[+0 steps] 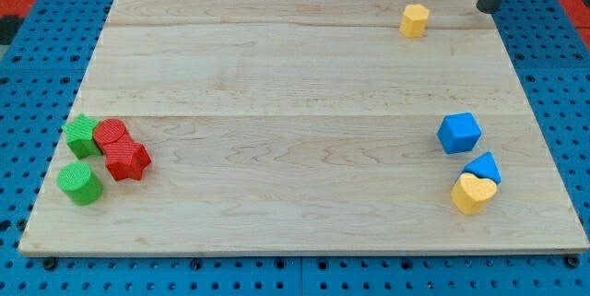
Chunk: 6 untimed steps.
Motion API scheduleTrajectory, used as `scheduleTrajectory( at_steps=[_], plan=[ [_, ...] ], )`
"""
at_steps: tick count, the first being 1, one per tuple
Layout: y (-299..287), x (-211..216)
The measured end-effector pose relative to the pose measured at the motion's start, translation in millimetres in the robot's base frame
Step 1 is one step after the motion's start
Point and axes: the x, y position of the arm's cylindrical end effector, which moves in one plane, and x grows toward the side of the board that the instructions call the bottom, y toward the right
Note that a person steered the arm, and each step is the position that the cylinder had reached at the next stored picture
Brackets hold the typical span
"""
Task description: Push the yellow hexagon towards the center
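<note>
The yellow hexagon (415, 20) sits near the top edge of the wooden board (295, 75), right of the middle. My tip (487, 8) is at the view's top right, to the right of the hexagon and clearly apart from it. The rod rises out of the view's top edge.
A blue cube (459, 134), a blue triangle block (483, 166) and a yellow heart (473, 193) sit at the right edge. At the lower left are a green star (82, 135), a red cylinder (110, 133), a red star (127, 159) and a green cylinder (80, 183).
</note>
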Motion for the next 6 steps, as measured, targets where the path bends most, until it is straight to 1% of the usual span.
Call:
scheduleTrajectory(
  at_steps=[2, 3, 4, 6],
  plan=[
    [-74, 11],
    [-136, 22],
    [-171, 22],
    [-187, 27]
  ],
)
